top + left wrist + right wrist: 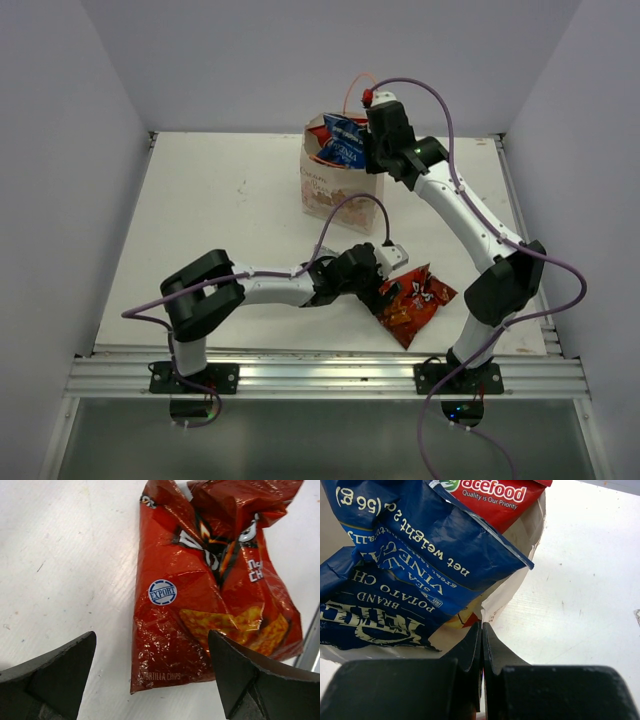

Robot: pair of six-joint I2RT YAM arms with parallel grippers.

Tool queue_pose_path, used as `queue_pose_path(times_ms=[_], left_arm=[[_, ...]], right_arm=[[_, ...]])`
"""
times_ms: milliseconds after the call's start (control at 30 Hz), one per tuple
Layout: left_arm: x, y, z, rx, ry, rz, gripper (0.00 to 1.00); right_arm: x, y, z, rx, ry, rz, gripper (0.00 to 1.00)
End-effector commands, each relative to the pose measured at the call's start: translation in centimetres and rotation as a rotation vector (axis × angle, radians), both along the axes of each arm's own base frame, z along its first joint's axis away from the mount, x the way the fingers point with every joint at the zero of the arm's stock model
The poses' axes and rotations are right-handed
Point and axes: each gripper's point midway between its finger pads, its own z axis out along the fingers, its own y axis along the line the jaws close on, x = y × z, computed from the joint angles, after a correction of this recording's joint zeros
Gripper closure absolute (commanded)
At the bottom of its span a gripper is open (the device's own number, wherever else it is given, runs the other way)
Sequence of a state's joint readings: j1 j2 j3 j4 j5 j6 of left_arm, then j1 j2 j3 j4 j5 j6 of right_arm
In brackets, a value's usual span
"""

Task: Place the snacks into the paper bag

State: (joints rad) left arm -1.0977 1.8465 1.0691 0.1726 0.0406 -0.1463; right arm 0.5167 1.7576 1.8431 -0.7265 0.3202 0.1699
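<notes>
The red-orange chips bag lies flat on the table near the front right. My left gripper hovers at its near-left end, open, with the bag's lower corner between the spread fingers. The beige paper bag stands upright at the back centre. A blue packet and a red-white bag stick out of its top. My right gripper is shut on the paper bag's right rim, jaws pressed together beside the blue packet. The small green-white packet is out of view, and the silver one is partly hidden behind my left gripper.
An orange cord handle rises above the paper bag. White walls close in the table at the back and sides. A metal rail runs along the front edge, close to the chips bag.
</notes>
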Motion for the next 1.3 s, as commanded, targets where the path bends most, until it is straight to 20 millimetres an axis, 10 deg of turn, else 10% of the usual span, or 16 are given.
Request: queue_pose_path(times_ms=[0, 267, 467, 733, 1267], left_arm=[[1.9, 0.2, -0.6, 0.008, -0.085, 0.099, 0.03], [0.3, 0.2, -3.5, 0.064, -0.008, 0.040, 0.10], [-1.5, -0.3, -1.3, -0.009, 0.033, -0.026, 0.66], [-0.1, 1.9, 2.6, -0.003, -0.023, 0.098, 1.00], [5.6, 16.1, 36.4, -0.370, -0.592, 0.685, 1.00]], right_arm=[[-1.0, -0.1, 3.6, 0.040, -0.080, 0.021, 1.00], [-1.0, -0.5, 4.2, 0.032, -0.095, 0.014, 1.00], [-0.9, -0.6, 4.0, 0.030, -0.092, 0.001, 1.00], [-0.9, -0.9, 4.0, 0.022, -0.093, -0.010, 1.00], [-0.7, -0.2, 3.3, 0.045, -0.081, 0.001, 1.00]])
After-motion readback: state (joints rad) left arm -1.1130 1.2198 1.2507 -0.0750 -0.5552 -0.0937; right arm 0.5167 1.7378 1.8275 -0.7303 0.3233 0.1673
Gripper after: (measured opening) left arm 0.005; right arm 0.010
